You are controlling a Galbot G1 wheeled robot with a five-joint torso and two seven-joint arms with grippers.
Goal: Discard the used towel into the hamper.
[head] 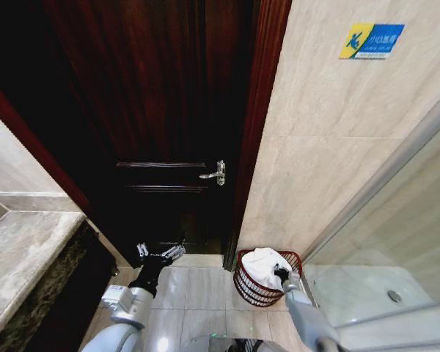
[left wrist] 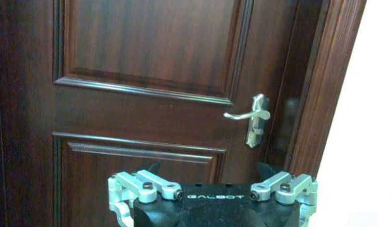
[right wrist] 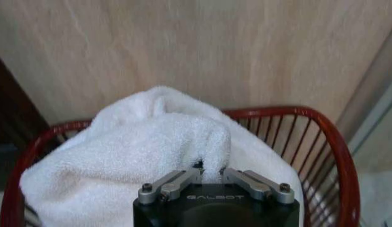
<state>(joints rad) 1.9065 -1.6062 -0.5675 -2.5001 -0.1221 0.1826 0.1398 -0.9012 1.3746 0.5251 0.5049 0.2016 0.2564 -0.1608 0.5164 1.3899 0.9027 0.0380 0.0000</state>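
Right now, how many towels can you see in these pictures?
1. A white terry towel is heaped in the red wire hamper on the floor by the beige wall, with the right gripper shut on a fold. Others may lie hidden under it.

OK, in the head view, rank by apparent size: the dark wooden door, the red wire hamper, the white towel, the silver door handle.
Largest to smallest:
1. dark wooden door
2. red wire hamper
3. white terry towel, bunched in the hamper and pinched by the right gripper
4. silver lever door handle
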